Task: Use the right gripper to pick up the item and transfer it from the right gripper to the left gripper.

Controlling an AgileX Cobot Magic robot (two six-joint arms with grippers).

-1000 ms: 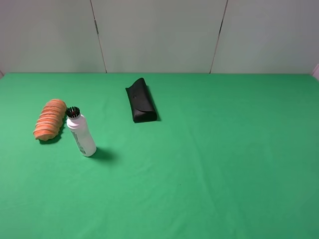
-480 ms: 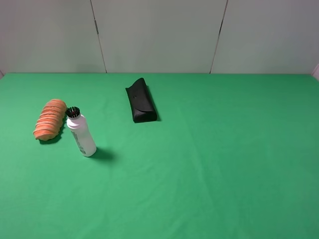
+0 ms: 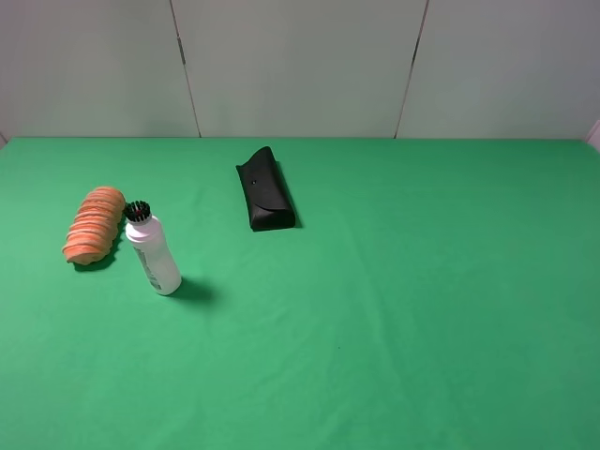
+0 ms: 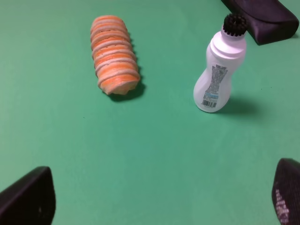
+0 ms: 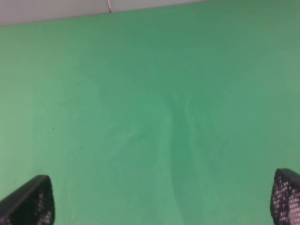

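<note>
Only a soft spiral-ridged orange-and-cream item point(image 3: 94, 226) beside smooth white bottle point(image 3: 154, 249).

Nothing shifted on the green cloth point(image 3: 394, 309) across these moments; from where I stood, the striped roll point(image 3: 94, 225), the brush-capped bottle point(image 3: 153, 248) and the black case point(image 3: 265, 189) showed no difference, and no arm came into the high view.

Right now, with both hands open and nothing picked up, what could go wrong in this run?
1. The striped roll lies at the far left, so the right hand must reach across.
2. The white bottle stands upright close beside the roll; an approach from the right could topple it.
3. The roll looks soft and may deform during handover to the left hand.
</note>
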